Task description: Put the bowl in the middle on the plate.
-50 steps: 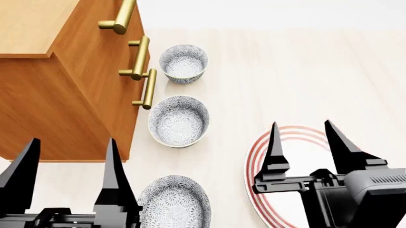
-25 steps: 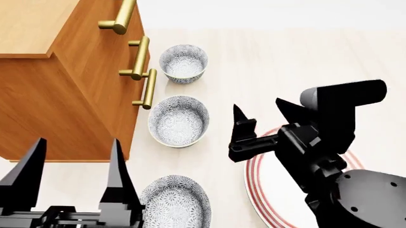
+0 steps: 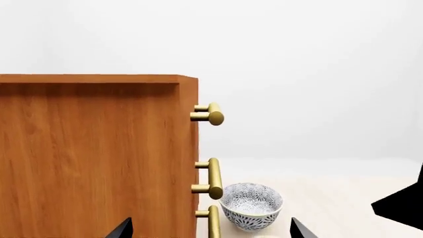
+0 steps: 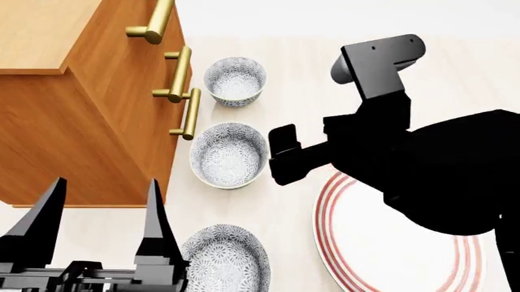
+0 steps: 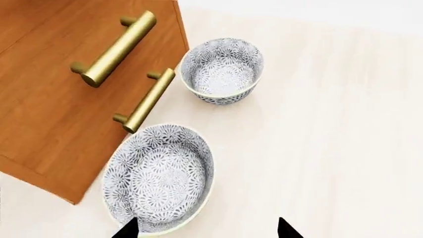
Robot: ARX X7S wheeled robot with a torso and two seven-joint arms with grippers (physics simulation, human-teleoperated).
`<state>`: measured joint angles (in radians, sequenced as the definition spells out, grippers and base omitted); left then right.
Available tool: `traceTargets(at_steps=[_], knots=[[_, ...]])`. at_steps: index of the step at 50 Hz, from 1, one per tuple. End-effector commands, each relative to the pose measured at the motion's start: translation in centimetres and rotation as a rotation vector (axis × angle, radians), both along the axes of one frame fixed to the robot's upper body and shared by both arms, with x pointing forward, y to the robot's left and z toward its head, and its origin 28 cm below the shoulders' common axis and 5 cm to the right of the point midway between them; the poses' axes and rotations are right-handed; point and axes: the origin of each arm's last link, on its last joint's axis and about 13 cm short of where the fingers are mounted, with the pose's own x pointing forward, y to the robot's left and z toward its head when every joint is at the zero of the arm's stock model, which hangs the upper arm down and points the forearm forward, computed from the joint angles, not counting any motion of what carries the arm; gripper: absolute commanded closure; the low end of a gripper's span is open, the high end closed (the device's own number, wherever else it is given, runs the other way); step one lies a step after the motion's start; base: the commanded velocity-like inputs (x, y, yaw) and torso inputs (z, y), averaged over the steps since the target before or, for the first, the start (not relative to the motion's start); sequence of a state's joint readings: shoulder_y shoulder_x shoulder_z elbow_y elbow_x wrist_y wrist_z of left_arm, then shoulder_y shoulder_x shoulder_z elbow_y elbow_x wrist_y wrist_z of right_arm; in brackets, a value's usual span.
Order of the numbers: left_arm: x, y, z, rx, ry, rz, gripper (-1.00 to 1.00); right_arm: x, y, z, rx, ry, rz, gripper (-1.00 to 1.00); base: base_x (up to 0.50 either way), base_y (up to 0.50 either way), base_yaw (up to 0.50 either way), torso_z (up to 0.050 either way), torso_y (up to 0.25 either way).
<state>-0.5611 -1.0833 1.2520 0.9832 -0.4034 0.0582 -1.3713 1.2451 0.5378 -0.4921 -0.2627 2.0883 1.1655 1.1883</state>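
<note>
Just beside right claw [image 4: 283,159]: bowl [image 4: 228,154], untouched, claw open.

Simulated home/kitchen-type setup: wood cabinet [image 4: 89,103] w/ brass bar handles [image 4: 180,74], pale wood-grain floor [image 4: 341,79], plain white backdrop, patterned bowls [image 4: 229,154] & red-ringed plate [image 4: 382,255] as tableware.

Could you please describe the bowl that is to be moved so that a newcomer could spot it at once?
Beside the wooden cabinet, three identical speckled bowls stand in a row along its brass-handled front. The bowl is the middle one, between the far bowl and the near bowl, closest to the right gripper.
</note>
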Motion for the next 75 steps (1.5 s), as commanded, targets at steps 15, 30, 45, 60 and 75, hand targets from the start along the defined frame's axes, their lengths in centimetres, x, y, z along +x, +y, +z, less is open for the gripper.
traceTargets(at_steps=[15,30,45,60,75], knots=[[0.2,-0.1,-0.3,0.005,0.019,-0.007,-1.00,2.4,2.3,2.8,-0.003,0.133,0.041,-1.00,0.00,0.00,0.00,0.000,0.000],[0.3,0.0,-0.2,-0.006,0.018,-0.007,-1.00,4.5,3.7,1.8,-0.027,0.204,0.010,-1.00,0.00,0.00,0.00,0.000,0.000],[0.4,0.0,-0.4,-0.001,0.025,-0.006,-1.00,6.1,4.7,-0.1,-0.078,0.232,0.023,-1.00,0.00,0.00,0.00,0.000,0.000],[0.7,0.0,-0.6,-0.004,0.036,-0.005,-1.00,6.9,5.2,-1.4,-0.098,0.261,0.052,-1.00,0.00,0.00,0.00,0.000,0.000],[0.9,-0.1,-0.9,0.002,0.047,-0.005,-1.00,8.7,5.3,-2.2,-0.077,0.272,0.011,-1.00,0.00,0.00,0.00,0.000,0.000]])
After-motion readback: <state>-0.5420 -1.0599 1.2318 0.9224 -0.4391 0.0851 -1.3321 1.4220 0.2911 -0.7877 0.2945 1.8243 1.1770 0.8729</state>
